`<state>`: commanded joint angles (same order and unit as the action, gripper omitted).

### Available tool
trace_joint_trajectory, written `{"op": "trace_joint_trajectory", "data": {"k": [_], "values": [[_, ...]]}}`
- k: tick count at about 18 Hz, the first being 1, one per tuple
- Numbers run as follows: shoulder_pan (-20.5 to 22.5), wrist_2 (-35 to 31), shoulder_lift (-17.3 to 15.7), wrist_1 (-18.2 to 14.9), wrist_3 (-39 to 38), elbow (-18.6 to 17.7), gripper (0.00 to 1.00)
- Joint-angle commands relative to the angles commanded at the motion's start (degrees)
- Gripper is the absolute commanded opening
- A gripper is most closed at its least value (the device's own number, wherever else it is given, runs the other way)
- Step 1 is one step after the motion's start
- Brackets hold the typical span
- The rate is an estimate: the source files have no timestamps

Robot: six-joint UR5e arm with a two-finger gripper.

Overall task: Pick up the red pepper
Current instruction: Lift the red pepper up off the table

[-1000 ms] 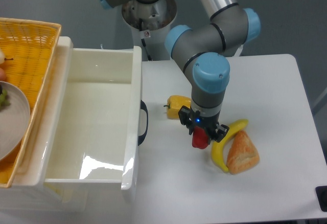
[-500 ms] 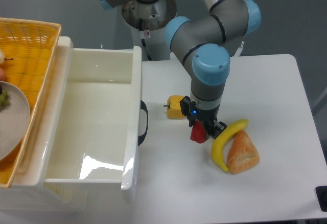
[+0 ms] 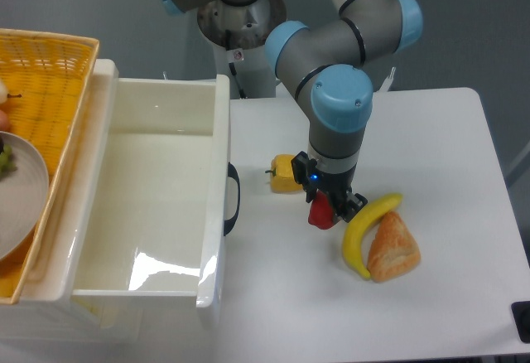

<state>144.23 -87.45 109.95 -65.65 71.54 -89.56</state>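
Observation:
The red pepper point(image 3: 320, 214) is small and glossy, sitting between the fingers of my gripper point(image 3: 325, 210), which is shut on it just above the white table point(image 3: 447, 139). The gripper body hides the pepper's top and stem. The arm comes down on it from the back, with its blue-capped wrist directly above. A yellow pepper point(image 3: 286, 175) lies just to the left of the gripper.
A banana point(image 3: 364, 232) and a piece of bread point(image 3: 392, 248) lie right of the gripper, the banana nearly touching it. A large white bin point(image 3: 157, 193) fills the left half, with a yellow wicker basket point(image 3: 45, 81) and a grey plate point(image 3: 18, 193) to its left.
The gripper has risen slightly with the red pepper held in it, and the wrist has shifted a little up and to the left. Over the last half second it has barely moved.

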Motion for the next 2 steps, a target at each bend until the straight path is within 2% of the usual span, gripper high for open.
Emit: {"op": "trace_joint_trajectory", "data": {"k": [2], "values": [[0.0,0.1,0.1,0.1,-0.2,0.0,0.52]]}}
